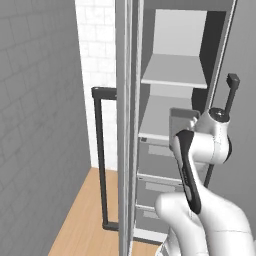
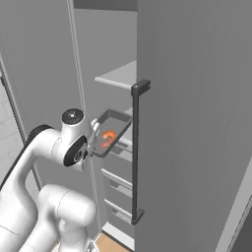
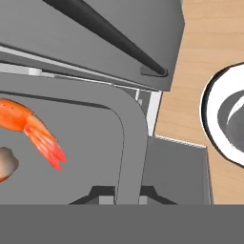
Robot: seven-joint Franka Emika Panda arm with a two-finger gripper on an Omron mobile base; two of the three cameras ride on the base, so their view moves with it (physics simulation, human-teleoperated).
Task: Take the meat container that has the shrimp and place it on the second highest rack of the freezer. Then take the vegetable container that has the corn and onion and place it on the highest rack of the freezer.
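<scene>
The shrimp (image 2: pixel 108 137) lies in the meat container (image 2: pixel 119 118), before the freezer (image 2: pixel 118 59) shelves.

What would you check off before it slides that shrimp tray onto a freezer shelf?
1. Freezer door open: ok.
2. Tray held at its rim by the fingers: ok.
3. Shrimp in the tray: ok.
4. Tray level: not ok, it looks tilted in the right base view.
5. Second highest rack free: cannot tell, the arm hides part of it.
6. Tray lined up with that rack: cannot tell.
</scene>
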